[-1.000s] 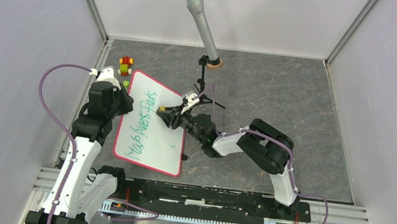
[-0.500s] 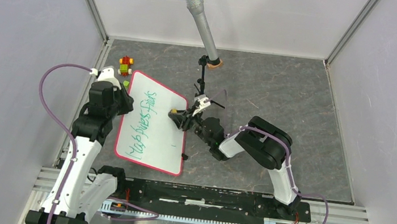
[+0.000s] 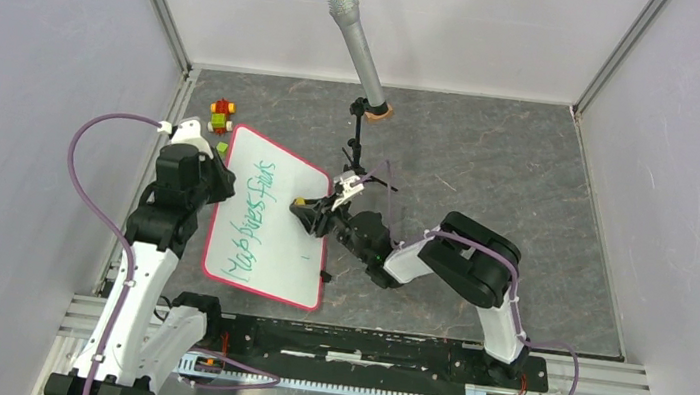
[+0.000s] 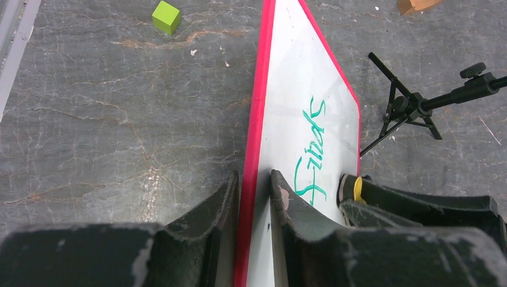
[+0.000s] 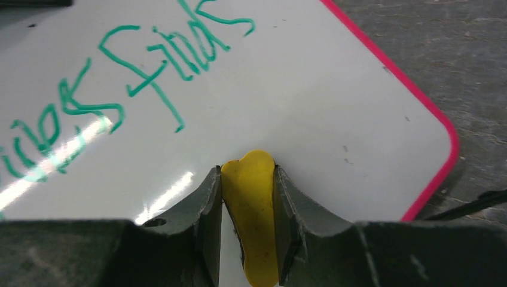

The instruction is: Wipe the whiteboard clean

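Wiping step, I judge: left claw (image 4: 254, 182) pinches the red-rimmed white rectangular whiteboard (image 3: 271, 248) by its edge, and right claw (image 5: 247, 173) clamps a small yellow eraser pad (image 5: 251, 239). Next, I'd sweep it across the green handwriting (image 5: 149, 72).

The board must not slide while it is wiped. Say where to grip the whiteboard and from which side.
Take the whiteboard by the thin red rim of its long left edge, coming in from the left. It is flat and thin, so only an edge fits between fingers, and that side leaves the face free for wiping. The left gripper straddles the rim there.
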Motion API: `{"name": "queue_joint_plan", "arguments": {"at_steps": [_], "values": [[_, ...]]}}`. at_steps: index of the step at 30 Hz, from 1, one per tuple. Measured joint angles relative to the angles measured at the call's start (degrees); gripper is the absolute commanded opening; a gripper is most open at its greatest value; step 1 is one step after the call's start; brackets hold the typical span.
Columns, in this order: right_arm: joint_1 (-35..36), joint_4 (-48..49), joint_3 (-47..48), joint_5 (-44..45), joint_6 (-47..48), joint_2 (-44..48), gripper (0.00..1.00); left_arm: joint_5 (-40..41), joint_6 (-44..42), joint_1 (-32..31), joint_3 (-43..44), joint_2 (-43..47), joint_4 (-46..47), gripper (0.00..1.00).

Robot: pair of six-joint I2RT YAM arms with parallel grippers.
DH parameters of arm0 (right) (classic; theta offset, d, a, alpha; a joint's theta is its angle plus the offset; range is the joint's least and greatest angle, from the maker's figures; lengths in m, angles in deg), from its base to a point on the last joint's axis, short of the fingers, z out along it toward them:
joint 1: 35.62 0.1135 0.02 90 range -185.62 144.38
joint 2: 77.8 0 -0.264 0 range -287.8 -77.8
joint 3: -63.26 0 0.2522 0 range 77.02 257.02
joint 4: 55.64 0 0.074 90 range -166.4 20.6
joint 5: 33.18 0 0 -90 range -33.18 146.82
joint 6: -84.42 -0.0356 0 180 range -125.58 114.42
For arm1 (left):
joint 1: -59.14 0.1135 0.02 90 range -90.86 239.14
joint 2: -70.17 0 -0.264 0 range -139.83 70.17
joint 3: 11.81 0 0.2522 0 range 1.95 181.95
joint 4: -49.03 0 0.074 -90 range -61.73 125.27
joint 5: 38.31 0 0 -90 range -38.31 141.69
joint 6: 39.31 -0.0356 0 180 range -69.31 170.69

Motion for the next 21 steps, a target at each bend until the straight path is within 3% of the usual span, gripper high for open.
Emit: {"name": "queue_joint_plan", "arguments": {"at_steps": [4,14,21], "values": [[2.47,0.48,-1.36,-1.75,-0.31,2.16,0.17,-0.17,-0.02,0.0,0.0,-0.2,0.02,0.02],[7.17,8.04,-16.87,-5.14,-0.37,6.16,0.17,-0.59,-0.02,0.0,-0.02,0.07,-0.04,0.02],[7.72,3.3,-16.06,-4.92,2.08,8.5,0.18,-0.96,-0.02,0.0,-0.02,0.31,-0.04,0.02]]}}
